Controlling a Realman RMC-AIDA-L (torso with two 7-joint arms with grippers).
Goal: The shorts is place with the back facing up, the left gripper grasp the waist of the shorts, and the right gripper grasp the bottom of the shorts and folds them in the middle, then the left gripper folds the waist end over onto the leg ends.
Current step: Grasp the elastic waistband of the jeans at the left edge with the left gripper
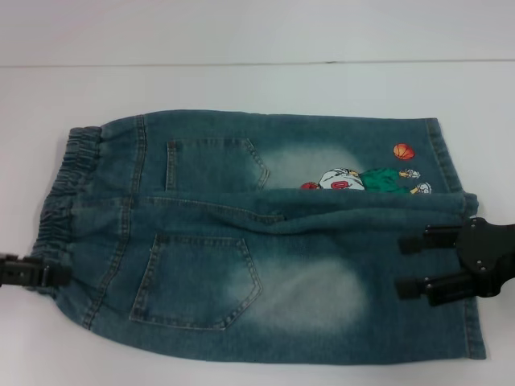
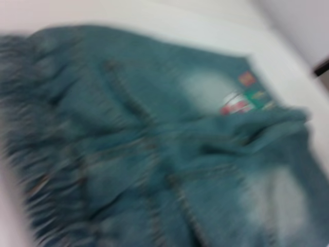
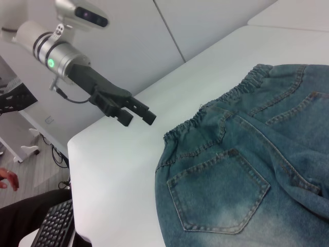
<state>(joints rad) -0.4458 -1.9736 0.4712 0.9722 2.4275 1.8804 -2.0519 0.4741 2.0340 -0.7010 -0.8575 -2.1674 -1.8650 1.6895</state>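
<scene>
The shorts (image 1: 265, 241) were laid flat on the white table (image 1: 241, 88), back side up, w/ both patch pockets showing. The waist (image 1: 68, 193), gathered and puckered, was turned toward the robot's left; the leg ends (image 1: 455, 193) were turned toward its right. A cartoon figure w/ an orange basketball print (image 1: 366, 177) was seen on the far leg, near the hem. A raised crease was seen running lengthwise btw. the two legs.

The left gripper (image 1: 20, 272) was positioned at the near-left corner of the waist, at the table's left edge. In the right wrist view, the left gripper (image 3: 136, 110) was seen above the table just beside the waistband (image 3: 216, 110), fingers parted wide, nothing clamped, no contact w/ the denim.

The right gripper (image 1: 418, 265) was held over the near leg by the bottom of the shorts (image 1: 475, 322), its two fingers spread apart and pointed toward the waist; nothing was gripped.

In the left wrist view the shorts (image 2: 154, 154) were shown blurred, filling most of the picture.
</scene>
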